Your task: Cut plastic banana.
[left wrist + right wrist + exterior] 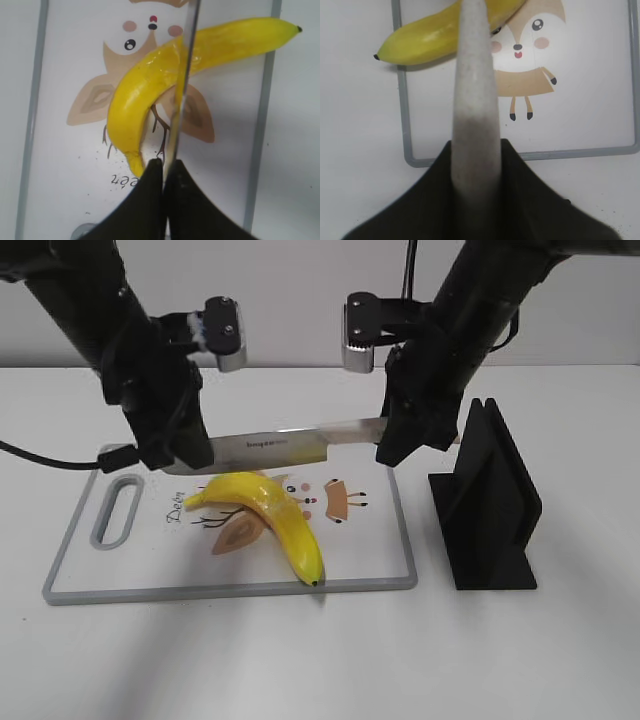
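A yellow plastic banana (272,517) lies whole on a white cutting board (230,588) with a deer drawing. A knife (290,444) hangs level just above and behind it. My left gripper (185,455) is shut on the blade's tip end. In the left wrist view the thin blade (181,85) crosses over the banana (145,80) and runs between the shut fingers (164,167). My right gripper (397,445) is shut on the grey handle (472,95), which it partly hides in the exterior view. In the right wrist view the fingers (475,150) clamp the handle near the board's edge.
A black knife stand (490,500) stands on the white table right of the board. The board has a grey rim (404,125) and a handle slot (117,510) at its left end. A black cable (40,458) runs off at the left.
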`<action>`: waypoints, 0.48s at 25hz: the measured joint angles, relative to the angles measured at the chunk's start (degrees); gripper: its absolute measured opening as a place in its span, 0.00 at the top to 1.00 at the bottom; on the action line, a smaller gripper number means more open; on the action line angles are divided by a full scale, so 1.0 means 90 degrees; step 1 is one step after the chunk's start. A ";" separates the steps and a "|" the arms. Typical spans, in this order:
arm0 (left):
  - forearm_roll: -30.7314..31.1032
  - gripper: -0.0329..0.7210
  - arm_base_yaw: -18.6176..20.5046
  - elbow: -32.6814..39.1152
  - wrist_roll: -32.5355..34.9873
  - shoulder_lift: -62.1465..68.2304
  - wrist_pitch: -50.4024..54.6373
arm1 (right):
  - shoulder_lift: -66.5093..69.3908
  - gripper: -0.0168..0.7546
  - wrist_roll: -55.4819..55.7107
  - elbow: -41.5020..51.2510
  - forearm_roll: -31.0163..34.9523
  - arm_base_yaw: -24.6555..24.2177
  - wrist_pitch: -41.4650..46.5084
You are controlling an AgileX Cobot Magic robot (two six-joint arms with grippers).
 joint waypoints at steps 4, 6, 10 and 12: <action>-0.0043 0.98 -0.0018 0.0000 -0.0117 0.0477 -0.0243 | 0.0410 0.75 0.0000 0.0000 -0.0094 -0.0013 -0.0159; -0.0077 0.98 -0.0018 0.0035 -0.0139 0.0915 -0.0488 | 0.0786 0.75 -0.0006 -0.0004 -0.0123 -0.0023 -0.0330; -0.0248 0.98 -0.0018 -0.0048 -0.0363 0.1273 -0.0567 | 0.1360 0.72 0.0165 -0.0084 -0.0341 -0.0072 -0.0531; -0.0254 0.98 -0.0018 -0.0057 -0.0395 0.1273 -0.0567 | 0.1383 0.72 0.0241 -0.0141 -0.0403 -0.0058 -0.0539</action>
